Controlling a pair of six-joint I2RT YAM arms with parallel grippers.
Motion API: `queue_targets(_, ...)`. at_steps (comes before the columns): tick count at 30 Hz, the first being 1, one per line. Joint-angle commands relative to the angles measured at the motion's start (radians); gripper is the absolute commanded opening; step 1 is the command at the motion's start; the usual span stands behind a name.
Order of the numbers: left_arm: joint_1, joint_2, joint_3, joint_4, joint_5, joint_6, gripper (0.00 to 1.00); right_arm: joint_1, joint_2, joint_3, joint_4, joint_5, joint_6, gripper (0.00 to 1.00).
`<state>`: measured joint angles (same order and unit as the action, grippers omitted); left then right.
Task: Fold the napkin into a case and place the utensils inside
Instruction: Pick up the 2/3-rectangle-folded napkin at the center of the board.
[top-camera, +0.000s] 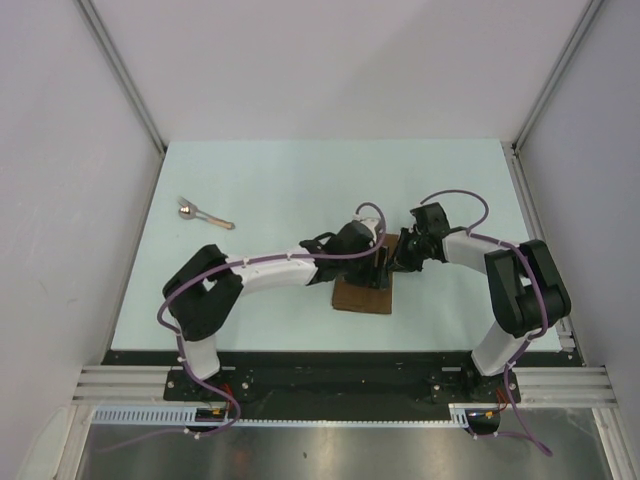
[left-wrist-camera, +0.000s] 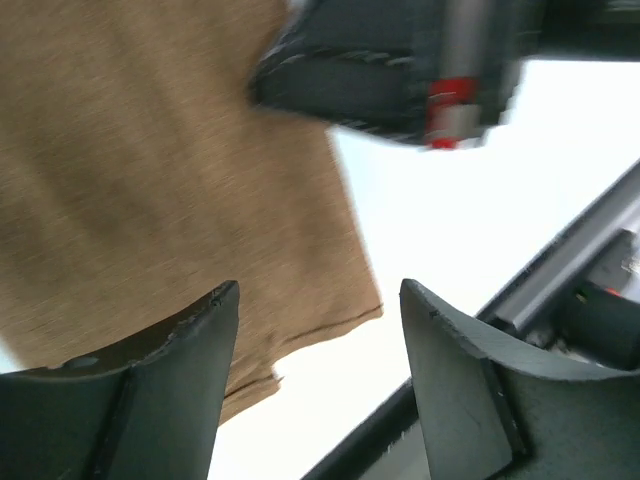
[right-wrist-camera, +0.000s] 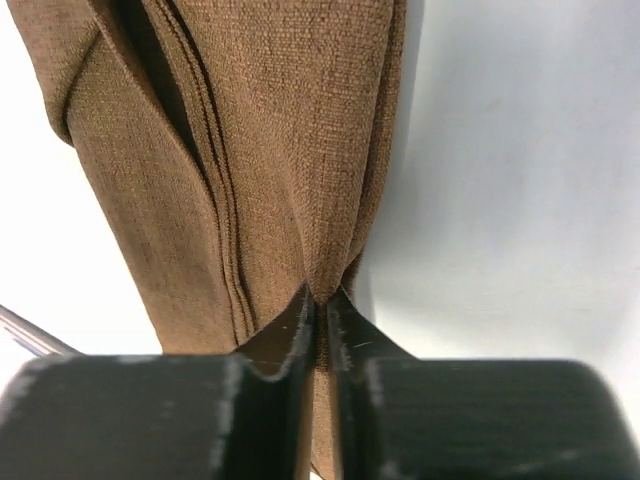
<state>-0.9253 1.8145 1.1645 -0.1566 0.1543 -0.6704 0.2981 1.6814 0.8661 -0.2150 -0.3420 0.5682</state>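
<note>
The dark-brown napkin lies folded near the table's front middle, partly under both grippers. My right gripper is shut on a pinched fold of the napkin, whose layered edges run away from the jaws. My left gripper hovers open over the napkin's corner, nothing between its fingers. In the top view my left gripper and right gripper meet above the napkin. The utensils, silver heads with tan handles, lie at the far left of the table.
The pale table is bounded by grey walls on three sides and a black rail at the near edge. The right gripper's body shows blurred at the top of the left wrist view.
</note>
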Motion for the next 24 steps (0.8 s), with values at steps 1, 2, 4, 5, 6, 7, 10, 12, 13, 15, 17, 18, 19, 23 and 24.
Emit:
queue_targets(1, -0.079, 0.032, 0.101, -0.050, -0.252, 0.060, 0.73, 0.012, -0.003, 0.033, -0.014, -0.014, 0.087, 0.03)
queue_targets(2, -0.099, 0.040, 0.121, -0.064, -0.298, 0.066, 0.74, 0.012, -0.008, 0.030, -0.012, -0.015, 0.126, 0.02)
queue_targets(4, -0.112, 0.069, 0.141, -0.072, -0.335, 0.074, 0.75, 0.010, -0.018, 0.011, 0.000, -0.032, 0.160, 0.02)
queue_targets(5, -0.121, 0.080, 0.167, -0.083, -0.379, 0.077, 0.75, 0.012, -0.020, 0.007, 0.000, -0.035, 0.191, 0.01)
queue_targets(6, -0.122, 0.109, 0.182, -0.112, -0.383, 0.075, 0.75, 0.012, -0.026, 0.004, -0.003, -0.035, 0.203, 0.01)
queue_targets(7, -0.124, 0.120, 0.195, -0.119, -0.384, 0.075, 0.75, 0.012, -0.029, -0.001, 0.000, -0.035, 0.216, 0.02)
queue_targets(10, -0.127, 0.150, 0.210, -0.126, -0.400, 0.072, 0.75, 0.010, -0.043, -0.010, -0.014, -0.015, 0.252, 0.01)
queue_targets(12, -0.130, 0.158, 0.213, -0.127, -0.426, 0.072, 0.73, 0.010, -0.051, -0.016, -0.021, -0.012, 0.277, 0.01)
queue_targets(13, -0.132, 0.167, 0.215, -0.121, -0.435, 0.077, 0.73, 0.010, -0.060, -0.022, -0.020, -0.014, 0.288, 0.00)
queue_targets(15, -0.132, 0.180, 0.224, -0.127, -0.456, 0.078, 0.72, 0.006, -0.074, -0.036, -0.018, -0.003, 0.309, 0.00)
queue_targets(17, -0.132, 0.201, 0.244, -0.129, -0.460, 0.081, 0.72, 0.004, -0.084, -0.044, -0.018, 0.001, 0.329, 0.01)
queue_targets(18, -0.132, 0.207, 0.248, -0.127, -0.458, 0.083, 0.71, 0.004, -0.084, -0.048, -0.017, 0.001, 0.334, 0.01)
queue_targets(19, -0.132, 0.209, 0.250, -0.121, -0.443, 0.081, 0.70, 0.004, -0.086, -0.049, -0.015, 0.001, 0.344, 0.01)
queue_targets(23, -0.133, 0.232, 0.271, -0.121, -0.427, 0.078, 0.68, 0.010, -0.089, -0.061, -0.003, 0.003, 0.366, 0.02)
queue_targets(24, -0.133, 0.235, 0.270, -0.118, -0.426, 0.077, 0.64, 0.012, -0.089, -0.064, 0.003, 0.008, 0.369, 0.02)
